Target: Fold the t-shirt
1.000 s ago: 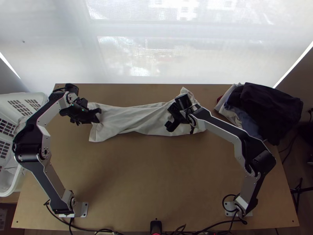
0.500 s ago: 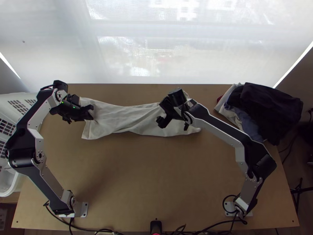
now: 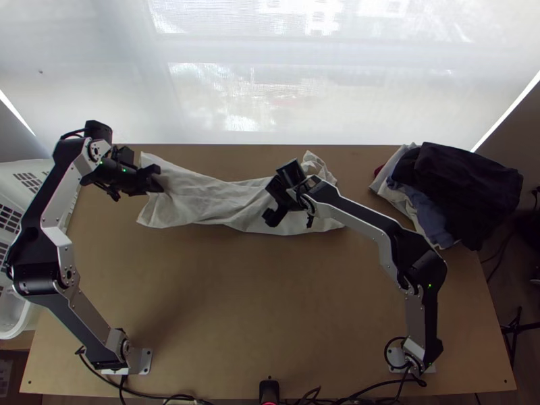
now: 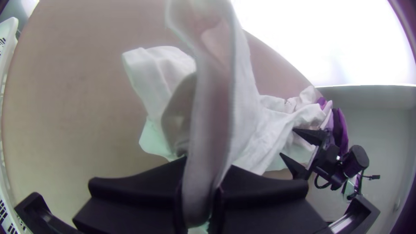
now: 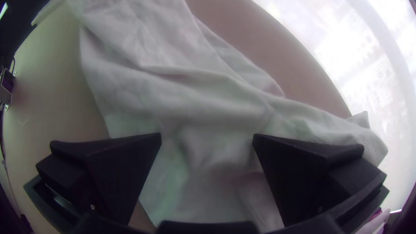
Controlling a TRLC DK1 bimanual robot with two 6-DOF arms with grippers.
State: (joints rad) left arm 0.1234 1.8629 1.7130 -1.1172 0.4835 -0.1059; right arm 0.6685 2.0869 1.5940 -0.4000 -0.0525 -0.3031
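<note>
One white shirt (image 3: pixel 216 202), observed bunched lengthwise on table (image 3: pixel 236 304), left gripper (image 3: pixel 159 183) clamped on one end, right gripper (image 3: pixel 272 202) found open over the other half.

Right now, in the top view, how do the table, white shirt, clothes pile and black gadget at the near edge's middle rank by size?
1. Table
2. White shirt and clothes pile: too close to rank; the shirt looks longer, the pile thicker
3. Black gadget
</note>
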